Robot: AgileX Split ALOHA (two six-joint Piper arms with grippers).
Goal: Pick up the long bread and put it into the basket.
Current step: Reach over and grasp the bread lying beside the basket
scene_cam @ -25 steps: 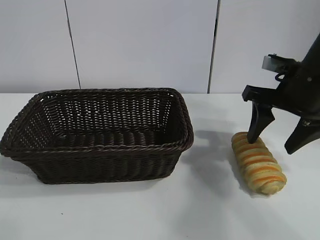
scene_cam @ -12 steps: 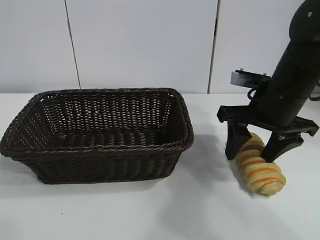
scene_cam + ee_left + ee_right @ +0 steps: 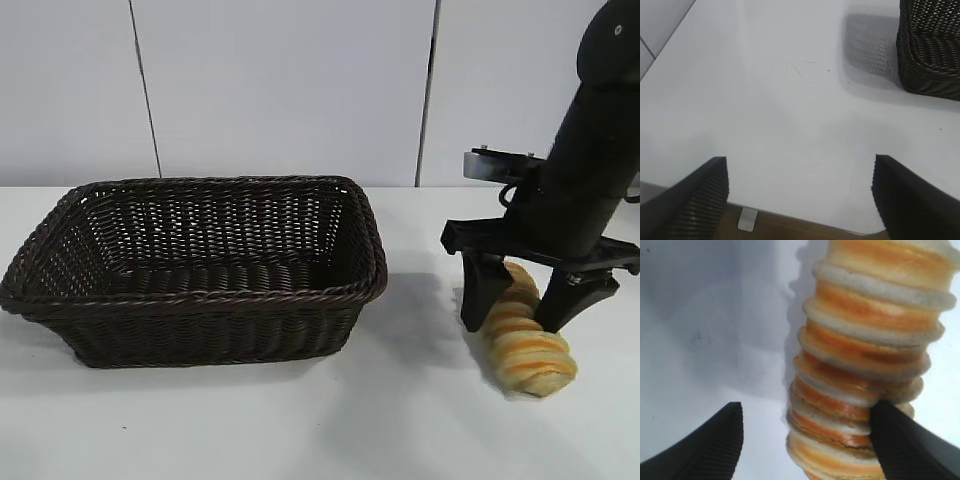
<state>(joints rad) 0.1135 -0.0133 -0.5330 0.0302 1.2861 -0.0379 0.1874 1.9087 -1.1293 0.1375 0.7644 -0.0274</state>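
Observation:
The long bread [image 3: 527, 352], a ridged golden loaf with orange stripes, lies on the white table at the right, apart from the basket [image 3: 200, 293]. My right gripper [image 3: 512, 322] points down and straddles the loaf's far half, open. In the right wrist view one finger [image 3: 900, 440] touches the side of the bread [image 3: 865, 340], and bare table shows between the loaf and the other finger [image 3: 715, 445]. The basket is dark brown wicker with nothing inside. My left gripper [image 3: 800, 165] is open over bare table near the table's edge, with a basket corner [image 3: 932, 45] farther off.
The white table [image 3: 400, 420] runs to a pale panelled wall behind. A gap of bare table separates the basket's right rim from the bread. In the left wrist view the table's edge [image 3: 805, 220] and a small metal bracket [image 3: 747, 219] show below the fingers.
My right gripper came down from beside the bread, turned, and now straddles it. The loaf has shifted slightly to the right. The left arm has not moved.

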